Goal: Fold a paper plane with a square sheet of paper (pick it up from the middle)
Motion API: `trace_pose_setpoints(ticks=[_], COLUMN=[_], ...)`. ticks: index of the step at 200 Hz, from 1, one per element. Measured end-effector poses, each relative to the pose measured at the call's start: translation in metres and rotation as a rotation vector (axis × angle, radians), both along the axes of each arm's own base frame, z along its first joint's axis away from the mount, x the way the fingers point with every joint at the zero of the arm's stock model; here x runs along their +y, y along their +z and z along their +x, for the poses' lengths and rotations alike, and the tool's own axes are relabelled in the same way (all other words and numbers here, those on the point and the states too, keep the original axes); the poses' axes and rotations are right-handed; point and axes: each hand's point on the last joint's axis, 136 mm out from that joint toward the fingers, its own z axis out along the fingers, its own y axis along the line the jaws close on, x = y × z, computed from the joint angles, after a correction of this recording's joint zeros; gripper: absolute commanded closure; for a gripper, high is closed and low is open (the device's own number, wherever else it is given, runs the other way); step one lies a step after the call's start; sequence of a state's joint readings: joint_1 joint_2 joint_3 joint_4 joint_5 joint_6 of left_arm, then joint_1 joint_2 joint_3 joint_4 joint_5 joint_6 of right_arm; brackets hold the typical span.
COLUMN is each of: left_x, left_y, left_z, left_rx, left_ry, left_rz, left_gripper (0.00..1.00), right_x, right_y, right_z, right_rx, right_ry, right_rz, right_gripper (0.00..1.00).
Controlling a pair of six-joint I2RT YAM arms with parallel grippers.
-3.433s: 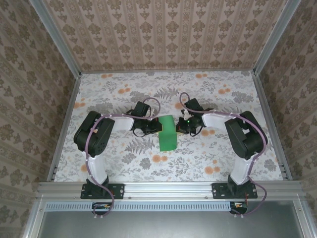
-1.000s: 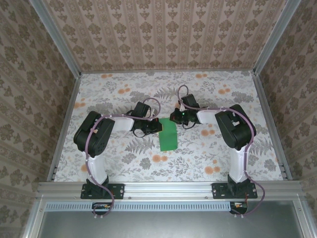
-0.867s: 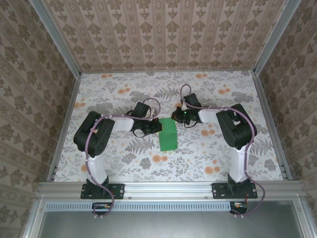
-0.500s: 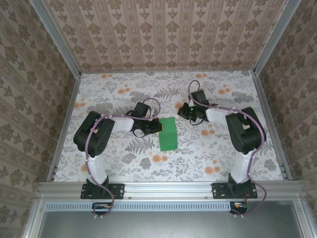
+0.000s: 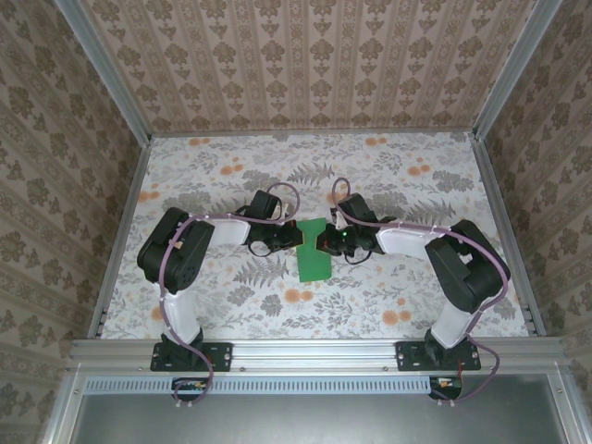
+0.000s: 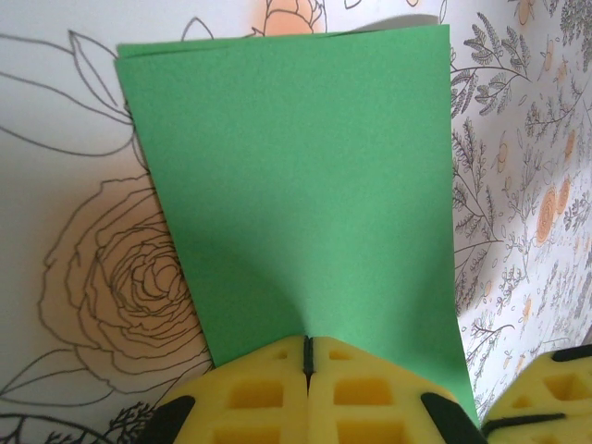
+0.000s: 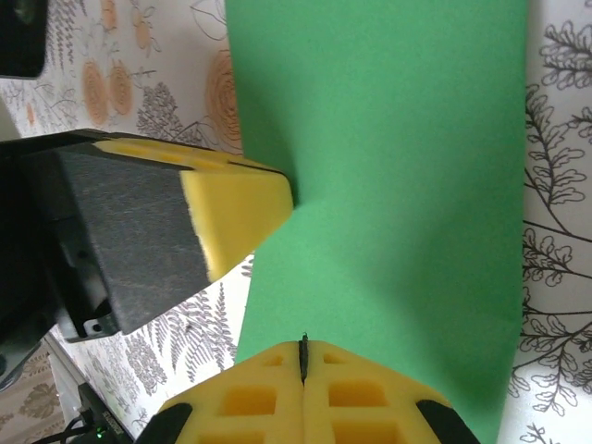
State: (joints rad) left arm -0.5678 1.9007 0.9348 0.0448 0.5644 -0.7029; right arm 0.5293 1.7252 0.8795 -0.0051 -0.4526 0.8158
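The square sheet of paper [image 5: 314, 251] lies folded into a narrow green rectangle in the middle of the floral table. My left gripper [image 5: 298, 239] is shut, its yellow tips resting on the sheet's left part. In the left wrist view the paper [image 6: 296, 185] spreads flat ahead of the closed left gripper [image 6: 307, 340]. My right gripper [image 5: 321, 242] is shut too, tips just above the sheet's right part. The right wrist view shows its closed tips [image 7: 302, 344] over the green paper [image 7: 398, 185], with the left gripper's yellow finger [image 7: 240, 208] touching the paper opposite. No paper sits between either pair of jaws.
The floral tablecloth [image 5: 398, 296] surrounds the paper. Patterned walls with metal rails [image 5: 125, 250] close in the table on three sides. Both arms' elbows [image 5: 176, 254] [image 5: 467, 264] stand at the near left and right.
The right gripper lifted off towards the back right, then came back over the paper's right side. The left gripper stayed put. The paper lies flatter than several seconds ago.
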Motion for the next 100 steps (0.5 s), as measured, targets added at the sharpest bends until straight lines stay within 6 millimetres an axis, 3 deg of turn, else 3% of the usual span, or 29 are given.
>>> trace_pose_setpoints(ticks=[55,100], left_x=[0.0,0.0], left_y=[0.0,-0.001], left_z=[0.0,0.0], left_rx=[-0.004,-0.005], left_ry=[0.0,0.0], left_rz=[-0.002,-0.003], left_gripper=[1.0,1.0], right_x=[-0.002,-0.006], right_y=[-0.022,-0.027], right_z=[-0.004,-0.01], right_rx=[0.051,0.07], right_ry=[0.001,0.013], right_rz=[-0.029,-0.05], right_gripper=[1.0,1.0])
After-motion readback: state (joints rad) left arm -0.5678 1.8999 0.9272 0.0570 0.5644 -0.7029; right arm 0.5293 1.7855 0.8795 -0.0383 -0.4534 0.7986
